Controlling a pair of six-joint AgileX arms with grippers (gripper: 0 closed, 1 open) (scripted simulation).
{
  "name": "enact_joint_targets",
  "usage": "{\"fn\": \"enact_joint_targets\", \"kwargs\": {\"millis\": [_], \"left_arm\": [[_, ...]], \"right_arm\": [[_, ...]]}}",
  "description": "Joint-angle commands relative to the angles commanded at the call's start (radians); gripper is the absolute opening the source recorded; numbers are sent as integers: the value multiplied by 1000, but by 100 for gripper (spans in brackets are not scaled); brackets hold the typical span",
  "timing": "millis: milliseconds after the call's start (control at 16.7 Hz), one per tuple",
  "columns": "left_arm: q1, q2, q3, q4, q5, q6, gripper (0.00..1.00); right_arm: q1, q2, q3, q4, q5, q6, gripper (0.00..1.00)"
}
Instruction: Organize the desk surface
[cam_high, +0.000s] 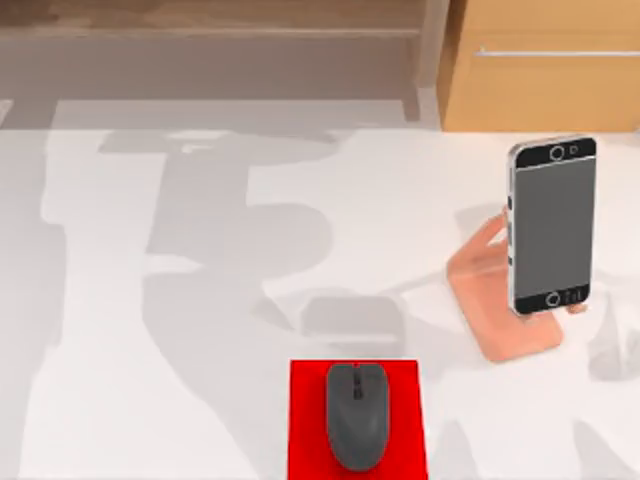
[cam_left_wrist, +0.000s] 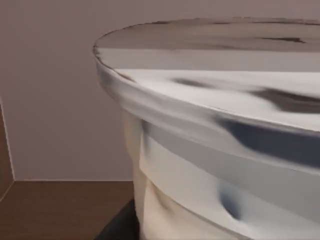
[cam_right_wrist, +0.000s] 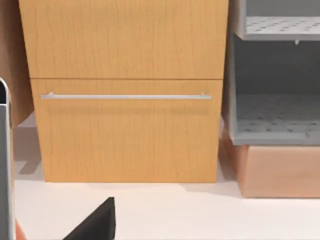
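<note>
White worktop (cam_high: 200, 300) spans the top view, shadow-streaked, carrying everything. Nearest edge, centre: red mat (cam_high: 310, 420) with dark grey mouse (cam_high: 356, 415) lying on it. Farther back, right side: phone (cam_high: 552, 225) propped upright on salmon-pink stand (cam_high: 500, 320). Far right at the back edge: tan wooden cabinet (cam_high: 540, 90), metal handle (cam_right_wrist: 125, 96) across its drawer front. Hand states: cannot tell for either arm.

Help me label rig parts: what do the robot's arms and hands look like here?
Little can be told. The right wrist view catches one matte black, wedge-shaped finger, likely that arm's own, plain, with no markings or cables on it. In the top view, broad grey arm shadows fall across the plain white tabletop.
</note>
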Motion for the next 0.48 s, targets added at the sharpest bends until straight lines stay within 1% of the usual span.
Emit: {"fn": "enact_joint_targets", "kwargs": {"millis": [420, 480], "left_arm": [[0, 0, 0, 0, 0, 0, 98], [0, 0, 0, 0, 0, 0, 100]], "right_arm": [[0, 0, 0, 0, 0, 0, 100], [0, 0, 0, 0, 0, 0, 100]]}}
